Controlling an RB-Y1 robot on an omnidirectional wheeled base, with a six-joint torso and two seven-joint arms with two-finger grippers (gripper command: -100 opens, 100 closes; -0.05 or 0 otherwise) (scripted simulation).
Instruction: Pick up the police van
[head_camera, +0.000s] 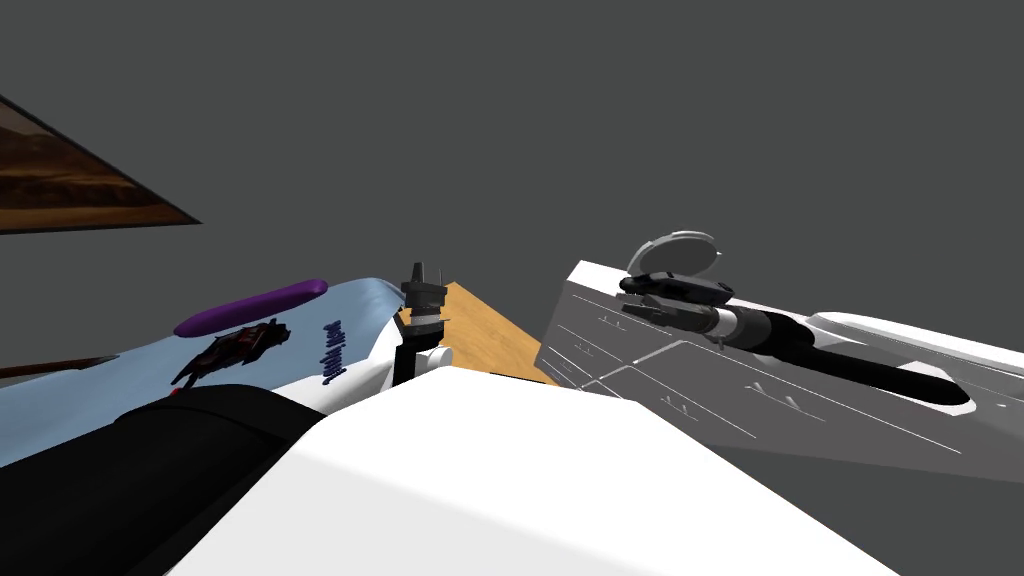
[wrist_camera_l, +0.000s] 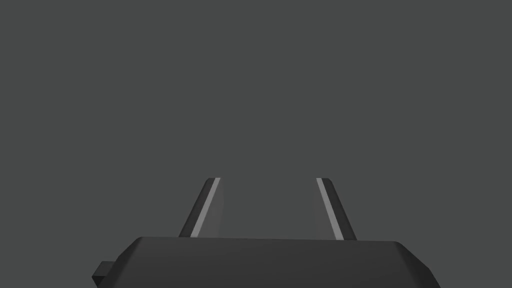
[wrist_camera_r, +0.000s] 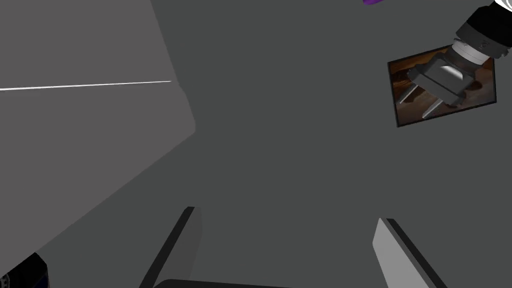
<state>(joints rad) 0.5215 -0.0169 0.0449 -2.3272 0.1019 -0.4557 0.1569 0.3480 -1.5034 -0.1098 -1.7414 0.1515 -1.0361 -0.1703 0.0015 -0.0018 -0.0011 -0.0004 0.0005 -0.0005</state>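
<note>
What fits the police van (head_camera: 300, 340), a small dark blue-black thing, lies at my right, just beside the right gripper and well apart from the left gripper. A strip of orange wooden floor (head_camera: 490, 345) and a light grey drawer unit (head_camera: 700, 390) lie below a dark grey wall (head_camera: 500, 120) with a brown framed picture (wrist_camera_r: 480, 95). The right forearm stretches over the unit. Both grippers' fingers stand apart, holding nothing.

police van (wrist_camera_r: 24, 274), possibly the dark blue-black corner, mostly cut off
</note>
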